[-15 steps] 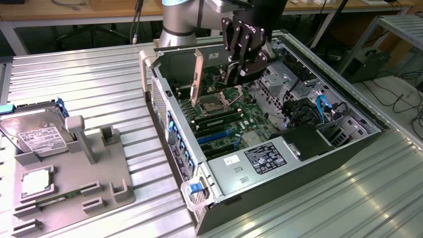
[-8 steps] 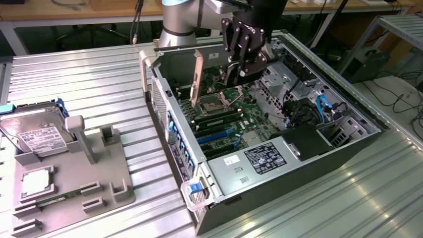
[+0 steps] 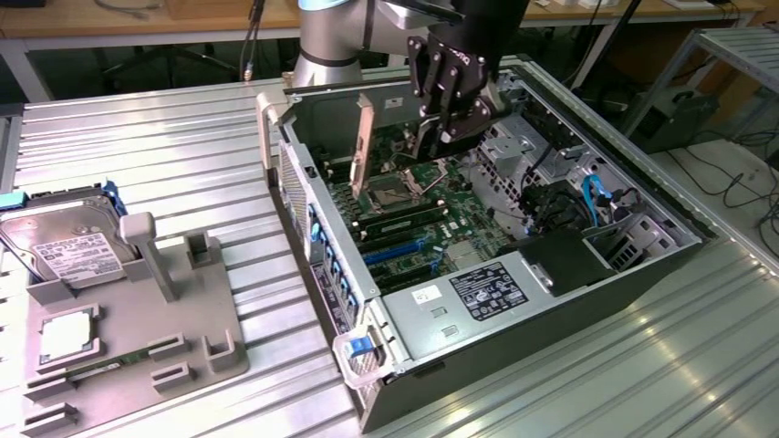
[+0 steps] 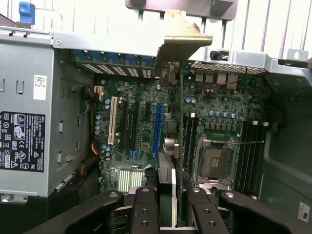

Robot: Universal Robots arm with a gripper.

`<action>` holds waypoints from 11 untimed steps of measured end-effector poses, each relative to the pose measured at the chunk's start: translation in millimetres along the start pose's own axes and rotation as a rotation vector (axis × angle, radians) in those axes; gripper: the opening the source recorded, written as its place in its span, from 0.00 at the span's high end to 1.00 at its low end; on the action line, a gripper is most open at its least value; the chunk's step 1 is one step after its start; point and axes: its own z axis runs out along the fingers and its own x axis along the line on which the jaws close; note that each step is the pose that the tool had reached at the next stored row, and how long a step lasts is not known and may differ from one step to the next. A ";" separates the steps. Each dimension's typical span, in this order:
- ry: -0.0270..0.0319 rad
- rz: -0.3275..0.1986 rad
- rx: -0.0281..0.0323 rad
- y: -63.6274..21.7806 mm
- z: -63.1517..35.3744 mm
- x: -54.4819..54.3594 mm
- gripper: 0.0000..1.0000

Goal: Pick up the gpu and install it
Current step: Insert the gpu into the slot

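Note:
My gripper (image 3: 429, 146) is shut on the gpu (image 3: 361, 151), a thin card held on edge inside the open computer case (image 3: 319, 265), above the motherboard (image 3: 420, 224). The wrist view looks along the card (image 4: 181, 141). Its pale metal bracket (image 4: 183, 36) is at the far end, by the case's rear slot openings (image 4: 122, 61). The black fingers (image 4: 146, 209) clamp the card's near end, with the gripper (image 4: 171, 195) centred on it. The card hangs between the blue expansion slot (image 4: 157, 129) and the processor socket (image 4: 214, 161), apart from the board. The fan face is hidden.
A power supply (image 3: 487, 292) fills the case's near end. Blue cables (image 3: 597, 196) and drive bays stand on the exterior view's right. Outside the case, a grey fixture (image 3: 182, 310) holds a silver hard drive (image 3: 61, 242) and a processor chip (image 3: 67, 333).

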 end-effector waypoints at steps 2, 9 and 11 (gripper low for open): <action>0.0001 0.000 -0.0001 0.0 0.7 0.0 0.73; 0.0000 0.000 0.0000 0.0 3.1 0.1 0.73; 0.0001 0.000 -0.0001 0.0 3.6 0.1 0.73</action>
